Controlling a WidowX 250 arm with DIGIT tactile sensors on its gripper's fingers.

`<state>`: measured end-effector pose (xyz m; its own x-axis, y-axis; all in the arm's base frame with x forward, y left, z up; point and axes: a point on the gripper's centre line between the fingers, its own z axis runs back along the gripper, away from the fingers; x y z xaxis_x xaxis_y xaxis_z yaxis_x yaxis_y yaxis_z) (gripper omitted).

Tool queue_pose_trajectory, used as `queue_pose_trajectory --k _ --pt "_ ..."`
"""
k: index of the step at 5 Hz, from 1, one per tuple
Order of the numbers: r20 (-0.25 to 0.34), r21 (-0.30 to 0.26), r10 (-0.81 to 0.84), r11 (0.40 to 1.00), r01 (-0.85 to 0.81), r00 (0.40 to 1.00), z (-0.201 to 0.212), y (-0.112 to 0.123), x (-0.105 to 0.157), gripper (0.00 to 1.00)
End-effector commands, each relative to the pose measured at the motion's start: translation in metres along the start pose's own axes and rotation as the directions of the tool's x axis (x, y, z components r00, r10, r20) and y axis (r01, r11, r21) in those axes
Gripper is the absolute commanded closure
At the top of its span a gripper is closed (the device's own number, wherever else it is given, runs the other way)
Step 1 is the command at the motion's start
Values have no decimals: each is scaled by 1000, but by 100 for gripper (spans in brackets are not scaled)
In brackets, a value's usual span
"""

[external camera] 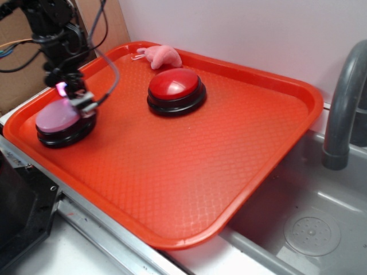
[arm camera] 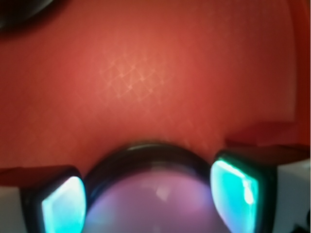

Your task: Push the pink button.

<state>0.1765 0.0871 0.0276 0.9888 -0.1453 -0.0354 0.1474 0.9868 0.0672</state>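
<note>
At the left end of the orange tray (external camera: 275,149), the pink button (external camera: 56,117) sits under the tool (external camera: 73,97) — its fingers (arm camera: 63,204) spread wide, one either side of the dome. Right of it stands a red button (external camera: 176,86) — a pink plush toy (external camera: 163,55) just behind.

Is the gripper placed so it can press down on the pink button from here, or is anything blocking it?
Probably yes. The gripper sits right over the pink button, its fingers flanking the dome, with nothing between; the red button is well clear.
</note>
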Motion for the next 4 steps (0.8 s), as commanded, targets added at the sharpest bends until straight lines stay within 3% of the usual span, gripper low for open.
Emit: queue_pose_trajectory --k 1,2,4 --pt "74 19 -31 999 30 997 73 -5 -19 0" --pt "83 -3 13 1000 -13 996 94 -4 -30 0" --pt "20 -46 26 999 -25 999 99 -1 -30 0"
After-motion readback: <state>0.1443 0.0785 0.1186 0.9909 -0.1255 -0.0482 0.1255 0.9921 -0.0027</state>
